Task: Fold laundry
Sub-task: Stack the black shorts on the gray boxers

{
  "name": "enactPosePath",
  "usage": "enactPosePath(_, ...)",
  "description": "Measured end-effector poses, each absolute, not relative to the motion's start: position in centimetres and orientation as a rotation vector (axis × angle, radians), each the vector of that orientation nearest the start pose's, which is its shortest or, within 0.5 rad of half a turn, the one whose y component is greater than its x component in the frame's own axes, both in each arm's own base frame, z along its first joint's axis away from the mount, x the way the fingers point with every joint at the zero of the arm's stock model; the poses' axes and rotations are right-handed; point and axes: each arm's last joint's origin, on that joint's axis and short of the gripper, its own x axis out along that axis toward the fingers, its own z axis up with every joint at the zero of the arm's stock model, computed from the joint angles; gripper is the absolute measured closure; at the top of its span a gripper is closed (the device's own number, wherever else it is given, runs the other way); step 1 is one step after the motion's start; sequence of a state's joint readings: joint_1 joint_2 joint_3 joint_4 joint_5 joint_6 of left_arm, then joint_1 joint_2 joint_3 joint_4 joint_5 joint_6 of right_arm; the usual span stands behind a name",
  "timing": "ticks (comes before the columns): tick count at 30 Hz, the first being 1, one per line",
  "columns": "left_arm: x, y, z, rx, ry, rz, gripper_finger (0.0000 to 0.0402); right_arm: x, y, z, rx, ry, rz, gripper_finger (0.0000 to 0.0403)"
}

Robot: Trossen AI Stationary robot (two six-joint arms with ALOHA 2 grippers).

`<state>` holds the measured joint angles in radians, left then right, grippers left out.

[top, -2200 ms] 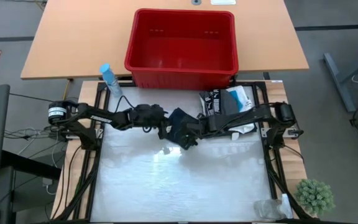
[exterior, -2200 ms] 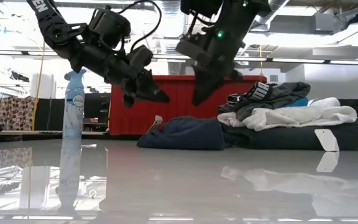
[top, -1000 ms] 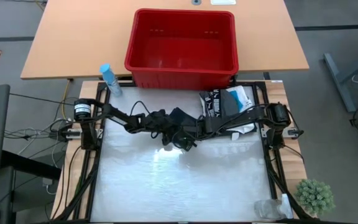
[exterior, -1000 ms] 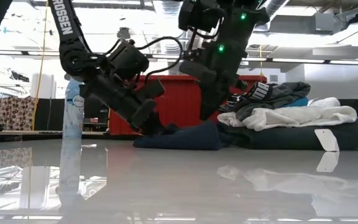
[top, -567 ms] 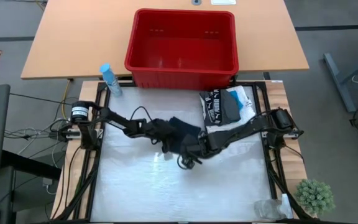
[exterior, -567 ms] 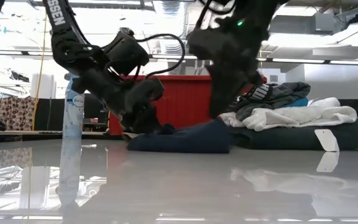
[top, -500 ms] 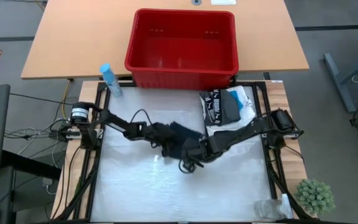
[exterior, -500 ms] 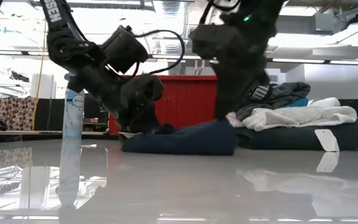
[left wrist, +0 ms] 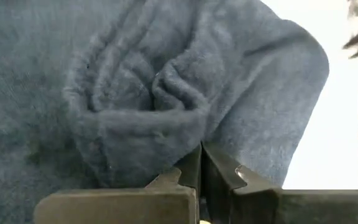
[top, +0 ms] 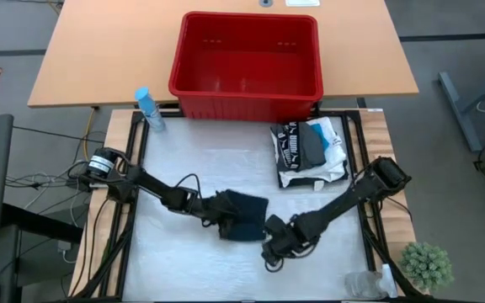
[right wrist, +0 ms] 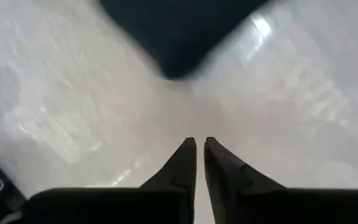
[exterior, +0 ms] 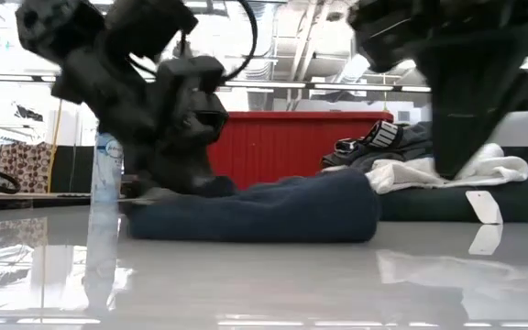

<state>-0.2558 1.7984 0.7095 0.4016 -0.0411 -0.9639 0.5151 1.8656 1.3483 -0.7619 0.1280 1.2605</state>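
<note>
A dark blue fleece garment (top: 244, 217) (exterior: 264, 215) lies folded flat on the white table, near its middle. My left gripper (top: 217, 223) (left wrist: 199, 155) is shut at the garment's left end. My right gripper (top: 269, 255) (right wrist: 199, 149) hangs over bare table just off the garment's near right corner (right wrist: 179, 31), its fingers a narrow gap apart with nothing between them. The rest of the laundry (top: 310, 151) (exterior: 429, 165) lies in a pile at the far right. My left gripper has its shut fingertips at the garment's left edge (left wrist: 185, 140), where the fleece bunches into folds just ahead of them. The fingers come slanting down from the table's left. Cloth hides whether a layer sits between the tips. The garment lies flat on the table.
A red basket (top: 247, 55) stands beyond the table's far edge, with a spray bottle (top: 147, 108) at the far left corner. A small green plant (top: 428, 265) and a clear plastic bottle sit at the near right corner.
Both grippers have swept toward the table's near edge, and the dark blue garment has slid along the table with them, away from the pile. My right gripper, which was at the garment's right end, now stands clear of it, farther toward the near edge.
</note>
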Motion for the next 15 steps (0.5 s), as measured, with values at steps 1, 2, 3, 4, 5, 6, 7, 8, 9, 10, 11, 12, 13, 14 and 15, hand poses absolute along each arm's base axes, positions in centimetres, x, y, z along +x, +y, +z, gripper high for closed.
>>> enactPosePath(1, 31.2, -8.3, 11.5, -0.847, 0.728, 0.136, 0.0401, 31.8, 18.2, 19.5, 0.699, 1.2, -0.466, 0.0344)
enactPosePath(2, 31.2, -8.4, 11.9, -0.858, 0.739, 0.139, 0.0401, 31.6, 18.7, 19.5, 0.715, 1.2, -0.475, 0.0337)
enactPosePath(3, 31.4, -8.6, 12.4, -0.867, 0.74, 0.142, 0.0401, 31.3, 19.1, 19.5, 0.727, 1.201, -0.48, 0.033)
enactPosePath(4, 31.7, -8.6, 13.0, -0.877, 0.73, 0.138, 0.0401, 31.1, 19.4, 19.5, 0.739, 1.201, -0.485, 0.032)
enactPosePath(5, 31.9, -8.5, 13.8, -0.882, 0.711, 0.137, 0.0401, 30.9, 19.7, 19.5, 0.754, 1.198, -0.494, 0.0308)
enactPosePath(6, 32.2, -8.5, 14.6, -0.884, 0.691, 0.129, 0.0401, 30.7, 20.0, 19.5, 0.761, 1.187, -0.504, 0.0295)
enactPosePath(7, 32.4, -8.5, 15.2, -0.88, 0.674, 0.127, 0.0401, 30.6, 20.2, 19.5, 0.766, 1.171, -0.513, 0.028)
enactPosePath(8, 32.6, -8.6, 15.9, -0.88, 0.658, 0.126, 0.0401, 30.6, 20.4, 19.5, 0.764, 1.153, -0.516, 0.0264)
enactPosePath(9, 32.7, -8.6, 16.3, -0.873, 0.662, 0.127, 0.0401, 30.6, 20.6, 19.5, 0.761, 1.132, -0.515, 0.0247)
enactPosePath(10, 32.8, -8.6, 16.6, -0.866, 0.668, 0.137, 0.0401, 30.5, 20.7, 19.6, 0.762, 1.115, -0.515, 0.0228)
enactPosePath(11, 32.9, -8.5, 16.8, -0.863, 0.674, 0.148, 0.0401, 30.5, 20.8, 19.6, 0.771, 1.099, -0.523, 0.021)
enactPosePath(12, 33.0, -8.4, 17.0, -0.858, 0.679, 0.154, 0.0401, 30.6, 20.8, 19.6, 0.787, 1.08, -0.536, 0.0193)
enactPosePath(13, 33.1, -8.2, 17.3, -0.849, 0.676, 0.159, 0.0401, 30.7, 20.8, 19.7, 0.801, 1.057, -0.553, 0.0176)
enactPosePath(14, 33.4, -8.1, 17.6, -0.835, 0.669, 0.157, 0.0401, 30.7, 20.7, 19.7, 0.818, 1.028, -0.578, 0.0161)
enactPosePath(15, 33.5, -8.0, 17.8, -0.816, 0.662, 0.146, 0.0401, 30.8, 20.7, 19.7, 0.836, 0.996, -0.606, 0.0149)
